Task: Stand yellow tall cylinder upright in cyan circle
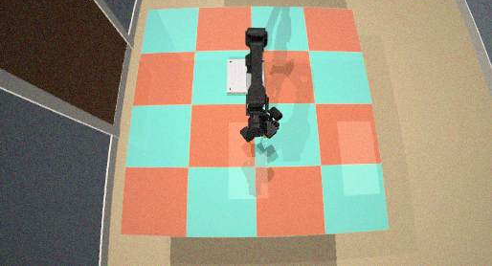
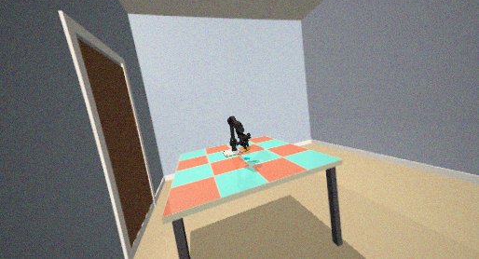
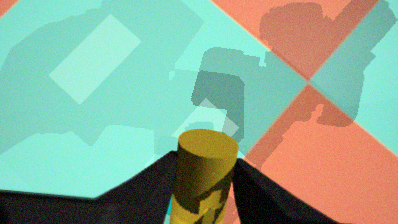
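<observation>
The yellow tall cylinder [image 3: 204, 167] is between the two black fingers in the wrist view, one end face showing and its other end cut off by the frame's lower edge. Small bits of yellow also show in the top view [image 1: 264, 136] and the exterior view [image 2: 247, 148]. My gripper [image 3: 205, 161] is shut on it and holds it above the table. How far the cylinder tilts I cannot tell exactly. The cyan circle [image 2: 247, 158] lies on the table below and in front of the gripper in the exterior view. In the wrist view only a cyan sliver [image 3: 169, 208] shows beside the cylinder.
The table [image 1: 155, 199] [image 2: 193, 198] has turquoise and orange squares. A white base plate [image 1: 235, 77] [image 2: 228, 154] lies at the arm's foot. Dark arm shadows and pale light patches fall across the squares near the gripper.
</observation>
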Available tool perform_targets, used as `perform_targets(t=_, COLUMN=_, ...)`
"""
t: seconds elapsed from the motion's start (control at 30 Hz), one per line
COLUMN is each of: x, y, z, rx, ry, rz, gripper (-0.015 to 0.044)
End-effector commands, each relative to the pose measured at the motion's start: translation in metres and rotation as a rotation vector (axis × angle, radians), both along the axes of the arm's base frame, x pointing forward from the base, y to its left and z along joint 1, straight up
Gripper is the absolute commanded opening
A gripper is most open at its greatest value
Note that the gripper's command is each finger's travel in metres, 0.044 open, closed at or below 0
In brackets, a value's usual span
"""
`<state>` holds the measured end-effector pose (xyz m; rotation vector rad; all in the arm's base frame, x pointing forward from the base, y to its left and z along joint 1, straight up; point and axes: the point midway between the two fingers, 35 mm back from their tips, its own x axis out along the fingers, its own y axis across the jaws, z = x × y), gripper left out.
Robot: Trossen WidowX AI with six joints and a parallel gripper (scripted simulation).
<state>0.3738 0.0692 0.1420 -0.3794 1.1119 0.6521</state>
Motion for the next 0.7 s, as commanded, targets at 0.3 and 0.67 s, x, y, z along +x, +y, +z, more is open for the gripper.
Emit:
perform_targets(t=0.3, x=0.007, y=-0.001, z=-0.001, rx=0.072, ry=-0.059, rz=-0.028, gripper=0.0105)
perform_targets(t=0.67, x=0.012, y=-0.002, z=-0.003, rx=0.132, ry=-0.108, rz=-0.047, gripper=0.0105)
